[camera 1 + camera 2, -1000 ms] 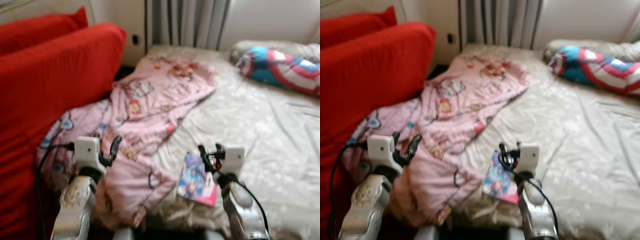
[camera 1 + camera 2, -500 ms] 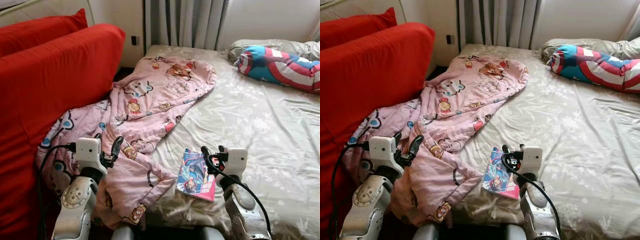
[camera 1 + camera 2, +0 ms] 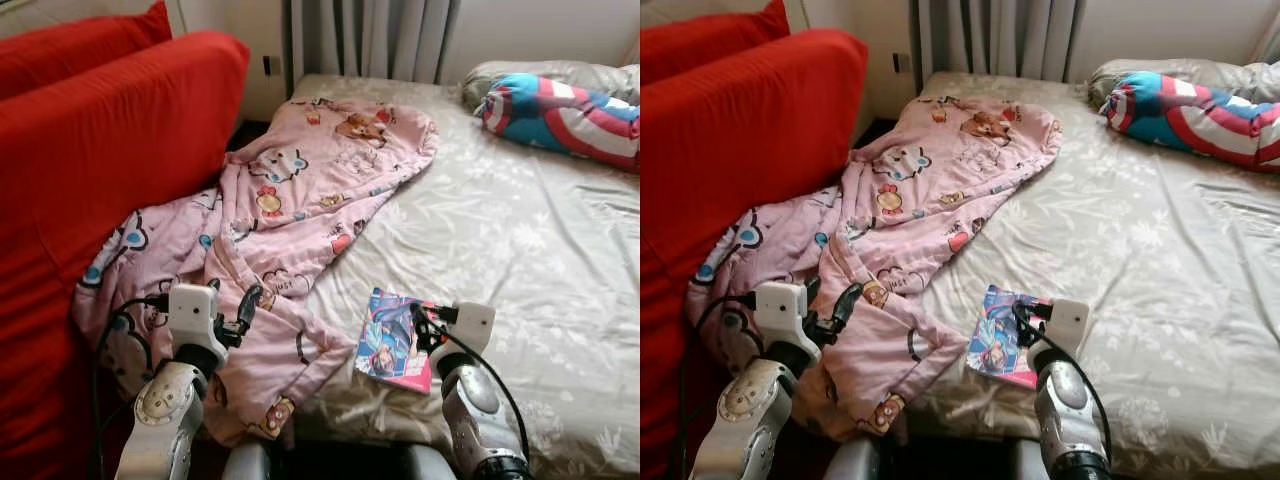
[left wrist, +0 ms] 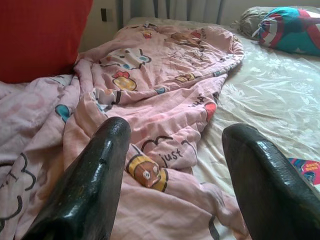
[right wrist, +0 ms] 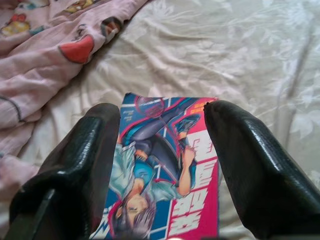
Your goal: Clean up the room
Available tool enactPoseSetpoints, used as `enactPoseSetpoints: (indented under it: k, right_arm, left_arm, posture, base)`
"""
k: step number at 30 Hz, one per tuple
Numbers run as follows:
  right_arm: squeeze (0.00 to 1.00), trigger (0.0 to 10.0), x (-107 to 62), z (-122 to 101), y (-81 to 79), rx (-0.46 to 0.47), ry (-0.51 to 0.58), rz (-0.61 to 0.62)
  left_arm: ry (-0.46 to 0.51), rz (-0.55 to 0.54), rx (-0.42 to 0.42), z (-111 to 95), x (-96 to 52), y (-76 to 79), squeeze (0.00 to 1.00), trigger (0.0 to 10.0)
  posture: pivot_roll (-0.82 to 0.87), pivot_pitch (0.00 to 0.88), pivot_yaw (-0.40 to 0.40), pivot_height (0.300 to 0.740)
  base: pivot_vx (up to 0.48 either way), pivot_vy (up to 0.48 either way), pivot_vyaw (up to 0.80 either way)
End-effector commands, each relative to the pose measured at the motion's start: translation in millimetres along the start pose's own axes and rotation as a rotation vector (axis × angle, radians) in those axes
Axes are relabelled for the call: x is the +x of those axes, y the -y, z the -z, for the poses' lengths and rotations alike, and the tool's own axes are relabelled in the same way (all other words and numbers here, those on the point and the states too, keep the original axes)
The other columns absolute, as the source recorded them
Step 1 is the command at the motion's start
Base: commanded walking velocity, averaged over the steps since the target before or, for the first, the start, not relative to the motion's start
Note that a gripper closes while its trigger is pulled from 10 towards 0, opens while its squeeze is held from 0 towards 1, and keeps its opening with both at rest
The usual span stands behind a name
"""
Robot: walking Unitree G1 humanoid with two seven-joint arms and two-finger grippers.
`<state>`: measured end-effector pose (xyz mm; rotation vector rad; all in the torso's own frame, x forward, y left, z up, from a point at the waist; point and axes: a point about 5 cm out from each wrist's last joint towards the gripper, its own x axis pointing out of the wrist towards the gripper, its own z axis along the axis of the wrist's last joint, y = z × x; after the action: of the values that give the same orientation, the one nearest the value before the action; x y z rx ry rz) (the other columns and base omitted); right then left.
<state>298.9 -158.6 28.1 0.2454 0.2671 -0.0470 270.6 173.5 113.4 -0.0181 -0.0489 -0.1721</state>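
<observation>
Lying flat near the bed's (image 3: pixel 520 220) front edge, a comic book (image 3: pixel 393 340) with a bright pink and blue cover rests on the beige floral sheet, just right of a rumpled pink blanket (image 3: pixel 290 220). That blanket (printed with cartoon animals) runs from the far left part of the bed down to its near left corner, where it spills over the edge beside a red sofa (image 3: pixel 100 150). The right gripper (image 5: pixel 162 165) hovers directly above the comic book with its fingers (image 5: pixel 240 160) spread apart, one over each side of the cover, grasping nothing; they do not touch the cover. The left gripper (image 4: pixel 172 175) is held over the near part of the pink blanket, its two black fingers likewise released and wide apart, with nothing between them. At the far right of the bed lies a long pillow (image 3: pixel 560 110) patterned in blue, red and white stripes, resting against a beige pillow (image 3: pixel 530 72) behind it. Grey curtains (image 3: pixel 365 40) hang at the far end of the bed.
</observation>
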Motion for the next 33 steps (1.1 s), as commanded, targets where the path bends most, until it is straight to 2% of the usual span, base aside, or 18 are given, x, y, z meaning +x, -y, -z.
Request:
enactPoseSetpoints:
  k: [1,9,19,25,29,33]
  right_arm:
    - [0.0,10.0,4.0,-13.2,-3.9,-0.022,0.057,-0.023]
    - [0.0,10.0,-0.1,0.5,5.2,-0.023,0.043,0.003]
    - [0.0,10.0,1.1,0.5,8.2,-0.023,0.036,0.013]
    - [0.0,10.0,3.4,8.5,16.2,0.011,-0.035,0.06]
    - [0.0,10.0,4.6,12.5,16.5,0.001,-0.077,0.071]
    - [0.0,10.0,4.3,11.4,15.7,0.01,-0.053,0.067]
  left_arm:
    - [0.012,-0.01,0.001,-2.4,4.1,-3.7,0.0,10.0]
    - [0.023,-0.01,0.0,-5.3,7.9,-1.4,0.0,10.0]
    - [0.024,-0.017,0.004,-5.3,8.3,-3.6,0.0,10.0]
    - [0.023,-0.011,0.016,-6.8,4.0,-4.1,0.0,10.0]
    - [0.015,-0.008,0.027,-7.2,0.3,-5.5,0.0,10.0]
    - [-0.002,0.001,0.035,-5.5,-4.8,-5.1,0.0,10.0]
  posture:
    - [0.03,0.117,-0.001,0.602]
    - [0.04,0.11,-0.006,0.602]
    - [0.04,0.111,-0.007,0.602]
    - [0.06,0.135,0.004,0.602]
    - [0.07,0.155,0.011,0.597]
    - [0.07,0.173,0.018,0.592]
  base:
    - [0.0,0.0,0.0]
    - [0.0,0.0,0.0]
    - [0.0,0.0,0.0]
    - [0.0,0.0,0.0]
    - [0.0,0.0,0.0]
    - [0.0,0.0,0.0]
